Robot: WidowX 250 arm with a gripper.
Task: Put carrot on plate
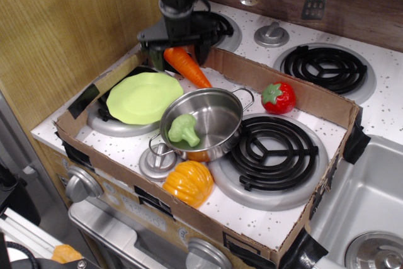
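Note:
The orange carrot (pixel 189 68) lies slanted at the back of the cardboard tray, its thick end toward the back left. Its green stem is hidden under the gripper. The lime-green plate (pixel 143 97) rests on the left burner, just in front and left of the carrot. My black gripper (pixel 177 52) hangs over the carrot's thick end. Its fingers (pixel 155 56) are spread wide, one on each side of the carrot and not closed on it.
A steel pot (pixel 214 114) holding broccoli (pixel 183 129) stands right of the plate. An orange pumpkin (pixel 189 183) sits at the front and a red strawberry (pixel 279 97) at the back right. Cardboard walls (pixel 277 83) ring the tray.

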